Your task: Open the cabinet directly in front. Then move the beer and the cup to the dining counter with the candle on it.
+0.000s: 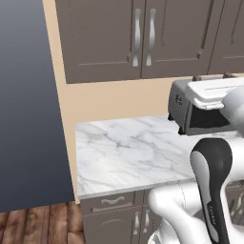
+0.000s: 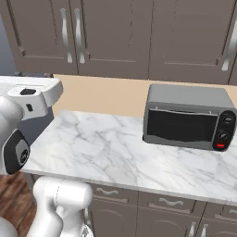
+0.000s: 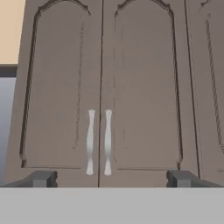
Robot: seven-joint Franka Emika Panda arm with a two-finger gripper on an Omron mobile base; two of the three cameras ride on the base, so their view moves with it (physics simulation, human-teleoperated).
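Hand view looks square at the cabinet (image 3: 103,92), both doors shut, with the left handle (image 3: 90,142) and right handle (image 3: 107,142) standing side by side along the centre seam. The gripper (image 3: 111,178) hangs apart from the doors, its fingers (image 3: 41,178) spread wide and holding nothing. From the left base view, the cabinet sits above the marble desk (image 1: 124,152), with a toaster oven (image 2: 187,118) further right. The doors look rigid and hinged at the outer edges; the slim, smooth metal handles likely suit a pinch at mid-length.
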